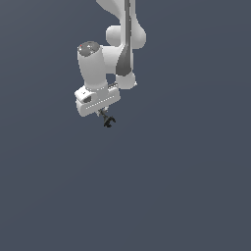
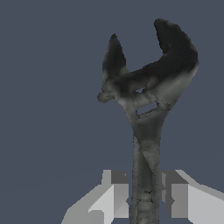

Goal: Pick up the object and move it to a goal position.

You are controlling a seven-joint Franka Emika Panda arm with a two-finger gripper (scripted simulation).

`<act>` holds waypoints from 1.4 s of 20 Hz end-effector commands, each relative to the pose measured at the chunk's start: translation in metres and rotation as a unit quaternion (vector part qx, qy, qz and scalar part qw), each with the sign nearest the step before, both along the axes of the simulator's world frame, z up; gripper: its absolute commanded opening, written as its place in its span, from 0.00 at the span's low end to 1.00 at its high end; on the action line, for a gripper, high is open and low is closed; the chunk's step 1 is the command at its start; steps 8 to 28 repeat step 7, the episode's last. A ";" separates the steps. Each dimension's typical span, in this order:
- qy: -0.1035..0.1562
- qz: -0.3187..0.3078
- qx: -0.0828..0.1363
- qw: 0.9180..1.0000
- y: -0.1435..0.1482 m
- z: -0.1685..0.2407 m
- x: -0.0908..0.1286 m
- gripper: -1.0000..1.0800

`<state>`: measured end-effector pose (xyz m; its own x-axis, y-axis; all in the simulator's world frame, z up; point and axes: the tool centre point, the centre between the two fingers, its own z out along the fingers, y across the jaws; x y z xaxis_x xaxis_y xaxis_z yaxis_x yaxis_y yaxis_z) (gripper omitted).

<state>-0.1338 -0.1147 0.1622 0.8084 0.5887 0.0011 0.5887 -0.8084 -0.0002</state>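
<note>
Wrench (image 2: 146, 109), dull mottled black metal with forked open head (no legible markings), shaft pinched between the white gripper's (image 2: 145, 197) blocky fingers (image 2: 119, 197).

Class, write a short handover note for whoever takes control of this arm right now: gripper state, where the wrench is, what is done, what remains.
Gripper: shut on the wrench's shaft, one finger on each side.
Wrench: held, forked end pointing away from the gripper; in the exterior view it hangs just below the gripper.
Done: pickup looks complete.
Left: carry it to the goal position. No goal marker shows in either view, so confirm its location first.
</note>
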 end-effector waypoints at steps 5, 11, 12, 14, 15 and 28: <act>0.000 0.000 0.000 1.000 -0.014 0.013 -0.010 0.00; 0.000 0.000 0.000 1.000 -0.015 0.014 -0.010 0.00; 0.000 0.000 0.000 1.000 -0.015 0.014 -0.010 0.00; 0.000 0.000 0.000 1.000 -0.015 0.014 -0.010 0.00; 0.000 0.000 0.000 1.000 -0.015 0.014 -0.010 0.00; 0.000 0.000 0.000 1.000 -0.015 0.014 -0.010 0.00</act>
